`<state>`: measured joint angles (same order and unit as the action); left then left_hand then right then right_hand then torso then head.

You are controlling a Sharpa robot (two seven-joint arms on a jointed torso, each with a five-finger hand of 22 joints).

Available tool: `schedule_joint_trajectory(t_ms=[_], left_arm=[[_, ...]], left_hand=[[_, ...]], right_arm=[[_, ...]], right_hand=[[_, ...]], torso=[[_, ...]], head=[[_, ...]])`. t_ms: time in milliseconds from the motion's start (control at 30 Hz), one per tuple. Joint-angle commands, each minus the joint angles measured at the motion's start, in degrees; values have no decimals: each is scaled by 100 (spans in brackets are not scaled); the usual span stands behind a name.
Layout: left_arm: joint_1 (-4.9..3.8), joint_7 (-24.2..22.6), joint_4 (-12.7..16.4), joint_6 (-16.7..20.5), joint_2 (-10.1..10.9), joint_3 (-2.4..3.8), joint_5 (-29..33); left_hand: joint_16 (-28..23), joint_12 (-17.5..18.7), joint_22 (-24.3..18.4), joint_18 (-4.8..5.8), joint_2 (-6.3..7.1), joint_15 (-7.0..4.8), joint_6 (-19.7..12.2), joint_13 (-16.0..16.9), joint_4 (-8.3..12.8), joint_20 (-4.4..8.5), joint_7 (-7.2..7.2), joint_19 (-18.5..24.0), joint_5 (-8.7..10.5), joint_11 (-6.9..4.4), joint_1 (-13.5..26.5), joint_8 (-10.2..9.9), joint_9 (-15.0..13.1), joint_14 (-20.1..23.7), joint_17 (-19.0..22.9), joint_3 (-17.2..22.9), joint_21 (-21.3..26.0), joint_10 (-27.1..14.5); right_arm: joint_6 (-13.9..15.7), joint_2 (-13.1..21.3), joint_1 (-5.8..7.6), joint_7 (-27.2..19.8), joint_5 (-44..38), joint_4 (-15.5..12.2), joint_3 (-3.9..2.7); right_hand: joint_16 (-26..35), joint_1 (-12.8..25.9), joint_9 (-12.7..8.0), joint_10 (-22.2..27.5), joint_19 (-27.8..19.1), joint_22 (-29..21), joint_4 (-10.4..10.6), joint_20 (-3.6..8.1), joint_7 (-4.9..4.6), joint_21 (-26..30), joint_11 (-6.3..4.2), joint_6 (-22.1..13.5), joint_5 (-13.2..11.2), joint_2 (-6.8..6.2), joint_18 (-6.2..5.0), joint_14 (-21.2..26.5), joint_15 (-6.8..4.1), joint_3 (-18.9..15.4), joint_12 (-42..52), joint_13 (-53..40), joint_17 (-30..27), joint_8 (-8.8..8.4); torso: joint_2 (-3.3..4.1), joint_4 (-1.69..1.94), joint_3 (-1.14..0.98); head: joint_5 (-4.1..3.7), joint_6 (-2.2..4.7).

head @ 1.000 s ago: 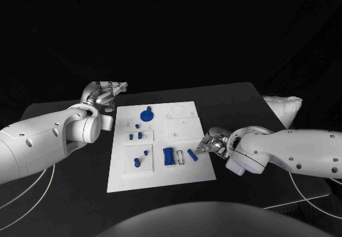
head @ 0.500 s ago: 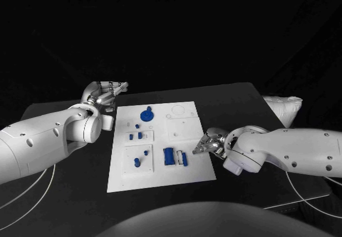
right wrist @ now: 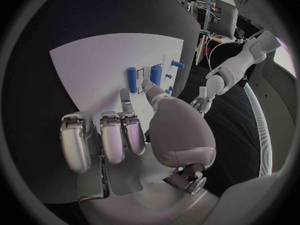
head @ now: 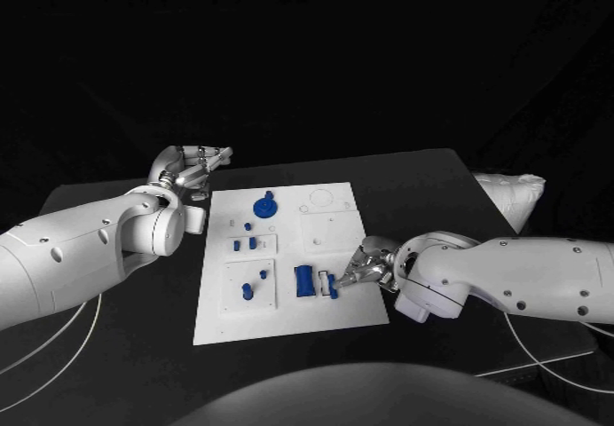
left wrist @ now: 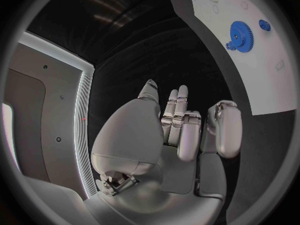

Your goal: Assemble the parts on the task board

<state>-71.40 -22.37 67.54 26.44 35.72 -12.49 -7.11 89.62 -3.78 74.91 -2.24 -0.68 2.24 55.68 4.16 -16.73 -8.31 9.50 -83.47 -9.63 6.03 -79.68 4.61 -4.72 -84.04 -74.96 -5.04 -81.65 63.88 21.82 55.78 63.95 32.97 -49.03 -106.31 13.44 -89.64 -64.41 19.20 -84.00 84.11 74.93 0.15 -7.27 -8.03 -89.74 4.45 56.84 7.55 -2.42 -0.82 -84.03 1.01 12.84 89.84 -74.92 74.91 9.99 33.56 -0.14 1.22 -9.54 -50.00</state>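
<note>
The white task board (head: 288, 324) lies in the middle of the black table. At its near right a slim blue piece (head: 332, 286) lies close beside a larger blue block (head: 303, 280). My right hand (head: 365, 264) reaches in from the board's right edge, fingertips touching the slim piece (right wrist: 131, 76), which lies flat and is not lifted. The block (right wrist: 155, 75) lies just past my right hand's (right wrist: 137, 130) thumb. A blue gear (head: 263, 209) sits at the far left, with small blue pegs (head: 246, 289) below it. My left hand (head: 192, 167) hovers off the board's far left corner, holding nothing.
In the left wrist view, my left hand (left wrist: 175, 135) is over black table, with the board (left wrist: 275, 85) and gear (left wrist: 242, 34) to one side. A white padded object (head: 512, 195) lies at the table's right edge. Cables run along the near table on both sides.
My right hand has slid left across the board's right edge, and the slim blue piece has moved with it to lie close to the blue block. The left hand has not moved.
</note>
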Motion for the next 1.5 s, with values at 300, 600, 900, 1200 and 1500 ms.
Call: schedule_joint_trajectory(t_ms=[300, 600, 900, 1200, 1500], left_arm=[[-4, -27, 3, -106, -9, 4, -38], [-3, -27, 6, -105, -10, 4, -45], [-3, -25, 7, -98, -5, 4, -46], [-3, -24, 3, -103, -12, 4, -46], [-3, -22, 3, -109, -11, 4, -46]], left_hand=[[4, -15, 1239, 18, -64, 22, -33, 9, 2, -20, -20, -8, -36, 12, 5, 11, -8, -563, -1442, -33, 23, -34], [4, -15, 1239, 18, -64, 22, -33, 9, 2, -20, -20, -8, -36, 12, 5, 11, -8, -563, -1442, -33, 23, -34], [4, -15, 1239, 18, -64, 22, -33, 9, 2, -20, -20, -8, -36, 12, 5, 11, -8, -563, -1442, -33, 23, -34], [4, -15, 1239, 18, -64, 22, -33, 9, 2, -20, -20, -8, -36, 12, 5, 11, -8, -563, -1442, -33, 23, -34], [4, -15, 1239, 18, -64, 22, -33, 9, 2, -20, -20, -8, -36, 12, 5, 11, -8, -563, -1442, -33, 23, -34]], right_arm=[[-280, -265, -61, 432, -542, 212, 3], [-373, -385, -65, 474, -563, 339, 3], [-445, -410, -66, 501, -557, 366, 3], [-595, -439, -66, 623, -612, 380, 2], [-617, -452, -66, 657, -620, 353, 2]], right_hand=[[-36, -165, 1508, -600, 589, 1507, 71, 128, 105, -26, -142, -776, -103, 401, 82, -597, -115, -436, 16, -1508, 1509, 1274], [-36, -2, 1789, -600, 589, 1507, 259, 124, 105, -26, -135, -951, 28, 555, 82, -597, -130, -505, 16, -1508, 1509, 1473], [-36, -6, 1857, -600, 589, 1507, 276, 126, 111, -26, -140, -1008, 132, 597, 82, -597, -133, -494, 16, -1508, 1509, 1508], [-36, -175, 1972, -600, 589, 1507, 162, 137, 131, -26, -158, -1055, 245, 616, 82, -597, -148, -414, 16, -1508, 1509, 1586], [-36, -303, 2037, -600, 589, 1507, 87, 152, 128, -26, -164, -1147, 488, 685, 82, -597, -157, -297, 16, -1508, 1509, 1584]], torso=[[1, 0, -2], [4, 6, 0], [0, 3, 1], [-1, 0, 0], [-1, 6, -3]], head=[[-7, 0], [-12, 0], [-21, 0], [-26, 0], [-19, 0]])
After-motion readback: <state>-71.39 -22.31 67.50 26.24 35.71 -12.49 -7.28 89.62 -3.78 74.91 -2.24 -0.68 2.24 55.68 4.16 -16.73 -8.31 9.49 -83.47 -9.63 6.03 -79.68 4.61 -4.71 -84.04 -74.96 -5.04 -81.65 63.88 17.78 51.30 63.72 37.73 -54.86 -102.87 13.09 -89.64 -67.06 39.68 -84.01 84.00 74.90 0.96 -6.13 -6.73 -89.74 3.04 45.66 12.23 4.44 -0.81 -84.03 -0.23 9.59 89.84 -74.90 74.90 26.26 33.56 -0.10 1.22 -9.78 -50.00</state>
